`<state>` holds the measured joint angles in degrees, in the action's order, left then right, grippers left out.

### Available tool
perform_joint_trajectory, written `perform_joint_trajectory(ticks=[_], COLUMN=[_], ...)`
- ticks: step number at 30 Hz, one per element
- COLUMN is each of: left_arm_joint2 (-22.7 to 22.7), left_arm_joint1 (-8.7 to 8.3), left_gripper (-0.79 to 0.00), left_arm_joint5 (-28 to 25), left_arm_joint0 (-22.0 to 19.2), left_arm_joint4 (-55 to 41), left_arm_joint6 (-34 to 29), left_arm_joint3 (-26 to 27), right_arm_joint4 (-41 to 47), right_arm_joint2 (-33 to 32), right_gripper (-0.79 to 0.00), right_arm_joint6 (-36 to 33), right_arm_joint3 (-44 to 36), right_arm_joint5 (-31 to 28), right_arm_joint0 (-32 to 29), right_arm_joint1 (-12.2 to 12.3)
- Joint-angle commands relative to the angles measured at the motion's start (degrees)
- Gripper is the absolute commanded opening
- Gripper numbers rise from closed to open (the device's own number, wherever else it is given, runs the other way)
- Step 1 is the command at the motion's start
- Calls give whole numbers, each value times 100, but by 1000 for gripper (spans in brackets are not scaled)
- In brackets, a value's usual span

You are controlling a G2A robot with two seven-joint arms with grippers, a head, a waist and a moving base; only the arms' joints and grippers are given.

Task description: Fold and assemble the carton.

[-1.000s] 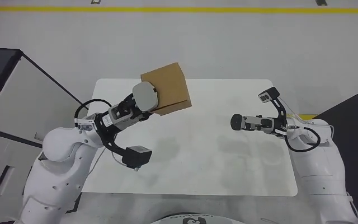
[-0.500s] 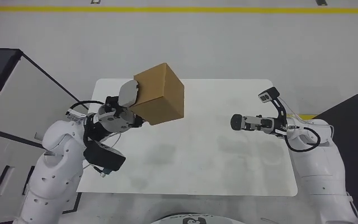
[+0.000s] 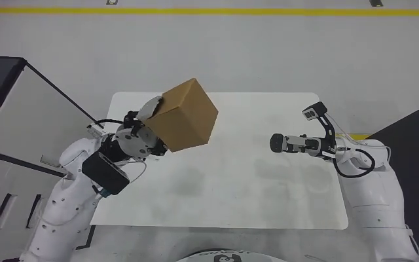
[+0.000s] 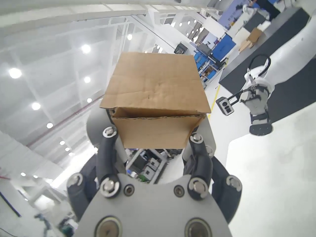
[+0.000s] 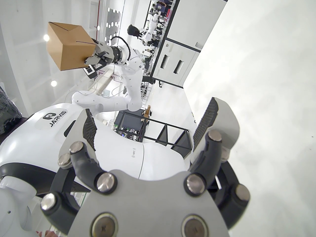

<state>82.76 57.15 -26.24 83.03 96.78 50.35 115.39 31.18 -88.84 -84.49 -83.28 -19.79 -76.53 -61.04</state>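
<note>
White surface (image 3: 262, 190) with rounded corners lay across the middle of the top view. Over its far left part, a brown cardboard carton (image 3: 181, 116) was held up in the air, clear of the surface. It was tilted so that one corner pointed up toward the camera. The sides that showed were closed and plain.

In the left wrist view, the carton (image 4: 155, 92) showed one broad creased face. Below that face, an open gap showed above the lower panel.

The left gripper (image 4: 151, 134) was clamped on the carton's near end, with one finger on each side of it, and carried its weight. In the right wrist view, the same carton (image 5: 69, 45) appeared far off at the end of the left arm, and the left gripper (image 5: 95, 56) gripped it at one edge.

The right gripper (image 3: 277, 142) hovered over the right part of the surface, well apart from the carton, with its tip pointing toward it. In its own wrist view, the right gripper (image 5: 149, 114) stood wide and carried no load, its dark ribbed pads (image 5: 205, 122) spread far from each other.
</note>
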Motion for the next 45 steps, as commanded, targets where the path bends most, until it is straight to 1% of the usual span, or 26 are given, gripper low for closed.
perform_joint_trajectory(ticks=[1, 3, 6, 8, 15, 21, 28, 29, 31, 33, 35, 37, 38, 44, 45], left_arm_joint2=[-86, -162, -248, -298, -394, -422, -426, -442, -452, -474, -426, -518, -511, -511, -560], left_arm_joint1=[16, 25, 40, 48, 72, 96, 97, 96, 88, 75, 69, 72, 73, 73, 94], left_gripper=[-785, -785, -785, -785, -785, -785, -785, -785, -785, -785, -785, -785, -785, -785, -785], left_arm_joint5=[-370, -677, -938, -1016, -1012, -724, -732, -851, -1240, -1542, -1382, -1250, -1206, -1206, -1158], left_arm_joint0=[-41, -77, -144, -184, -239, -187, -176, -150, -74, 56, 140, 276, 271, 271, 321], left_arm_joint4=[-863, -1250, -1645, -1697, -1635, -1540, -1567, -1706, -2277, -3084, -3876, -4913, -5049, -5049, -5400], left_arm_joint6=[14, -73, -199, -238, -231, -382, -422, -600, -1142, -1993, -2830, -3520, -3583, -3583, -3403], left_arm_joint3=[-141, -245, -312, -333, -386, -337, -341, -312, -293, -267, -108, 10, 47, 47, 45], right_arm_joint4=[0, 0, 0, 0, 0, 0, 0, 0, 0, 0, 0, 0, 0, 0, 0], right_arm_joint2=[0, 0, 0, 0, 0, 0, 0, 0, 0, 0, 0, 0, 0, 0, 0], right_gripper=[0, 0, 0, 0, 0, 0, 0, 0, 0, 0, 0, 0, 0, 0, 0], right_arm_joint6=[0, 0, 0, 0, 0, 0, 0, 0, 0, 0, 0, 0, 0, 0, 0], right_arm_joint3=[0, 0, 0, 0, 0, 0, 0, 0, 0, 0, 0, 0, 0, 0, 0], right_arm_joint5=[0, 0, 0, 0, 0, 0, 0, 0, 0, 0, 0, 0, 0, 0, 0], right_arm_joint0=[0, 0, 0, 0, 0, 0, 0, 0, 0, 0, 0, 0, 0, 0, 0], right_arm_joint1=[0, 0, 0, 0, 0, 0, 0, 0, 0, 0, 0, 0, 0, 0, 0])
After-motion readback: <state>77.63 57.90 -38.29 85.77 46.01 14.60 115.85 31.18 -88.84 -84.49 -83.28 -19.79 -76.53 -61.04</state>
